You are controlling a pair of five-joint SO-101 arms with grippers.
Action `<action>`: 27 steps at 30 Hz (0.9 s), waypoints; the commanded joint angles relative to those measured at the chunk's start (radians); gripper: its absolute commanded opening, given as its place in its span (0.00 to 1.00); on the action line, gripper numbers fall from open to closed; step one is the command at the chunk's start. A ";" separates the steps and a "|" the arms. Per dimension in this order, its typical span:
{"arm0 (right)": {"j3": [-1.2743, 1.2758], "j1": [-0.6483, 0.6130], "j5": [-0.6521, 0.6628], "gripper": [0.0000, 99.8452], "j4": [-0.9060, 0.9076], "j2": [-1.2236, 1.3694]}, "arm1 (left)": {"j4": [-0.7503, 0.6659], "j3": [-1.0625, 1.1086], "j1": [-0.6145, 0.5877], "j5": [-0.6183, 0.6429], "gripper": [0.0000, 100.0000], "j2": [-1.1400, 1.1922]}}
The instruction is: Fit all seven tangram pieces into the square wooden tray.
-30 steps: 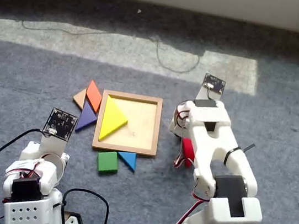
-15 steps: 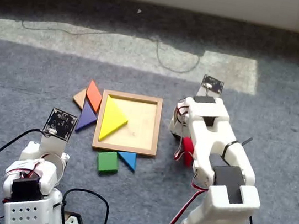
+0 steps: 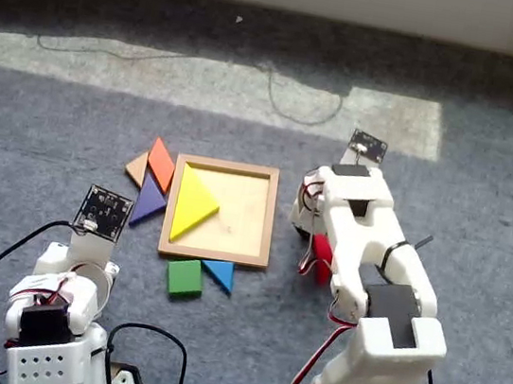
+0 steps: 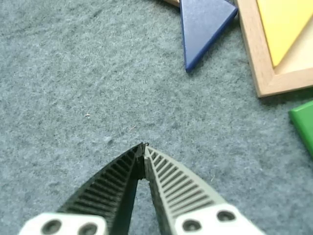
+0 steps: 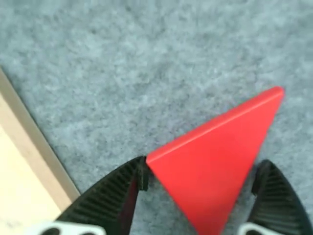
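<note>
The square wooden tray (image 3: 214, 257) lies mid-carpet with a large yellow triangle (image 3: 193, 204) in its left half. An orange piece (image 3: 161, 164), a tan triangle (image 3: 136, 168) and a dark blue triangle (image 3: 148, 203) lie just left of it. A green square (image 3: 184, 277) and a small blue triangle (image 3: 220, 273) sit below it. A red triangle (image 5: 215, 161) lies on the carpet right of the tray, between the open fingers of my right gripper (image 5: 200, 171); one fingertip (image 5: 139, 171) touches its corner. My left gripper (image 4: 144, 147) is shut and empty over bare carpet, short of the dark blue triangle (image 4: 203, 24).
Grey carpet all round. A thin cable (image 3: 287, 110) trails across the sunlit strip at the back. The right arm's body (image 3: 365, 236) covers most of the red triangle (image 3: 322, 258) from above. The tray's right half (image 3: 244, 209) is bare wood.
The right arm barely moved over the red triangle, then held still. The left arm and all other pieces stayed put.
</note>
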 commanded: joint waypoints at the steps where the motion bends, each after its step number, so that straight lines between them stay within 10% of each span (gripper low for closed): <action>1: -0.087 0.021 -0.014 0.32 -0.004 -0.008 | -0.015 -0.025 -0.007 -0.005 0.01 -0.036; 27: -0.096 0.038 -0.012 0.32 -0.065 -0.002 | -0.014 -0.025 -0.007 -0.005 0.01 -0.036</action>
